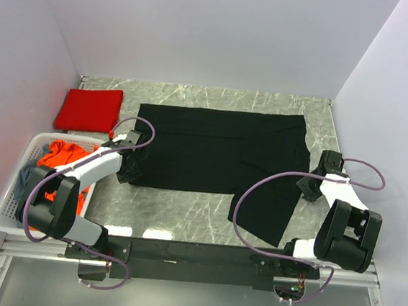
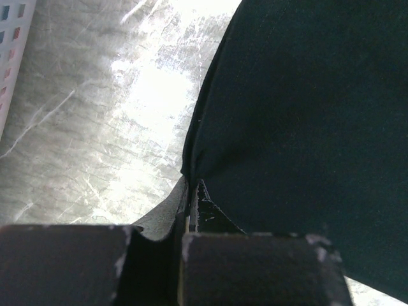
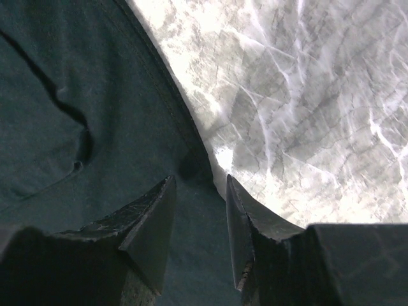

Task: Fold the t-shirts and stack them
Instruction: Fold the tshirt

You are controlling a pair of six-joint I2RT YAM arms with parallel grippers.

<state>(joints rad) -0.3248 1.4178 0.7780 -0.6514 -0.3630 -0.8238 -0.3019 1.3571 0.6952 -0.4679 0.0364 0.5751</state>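
T-shirts, four. The black t-shirt (image 1: 211, 150) lay spread across the middle of the worktop (image 1: 184, 209), one flap reaching toward the near right. The red t-shirt (image 1: 89, 109) sat folded at the far left corner. The orange-red t-shirt (image 1: 63, 155) and grey-blue t-shirt (image 1: 28, 178) lay crumpled in the white basket (image 1: 10, 214) at left. The left end effector (image 2: 190, 217) was clamped on the black t-shirt's near left edge. The right end effector (image 3: 201, 182) stood parted, fingers astride the right hem with a gap between them.
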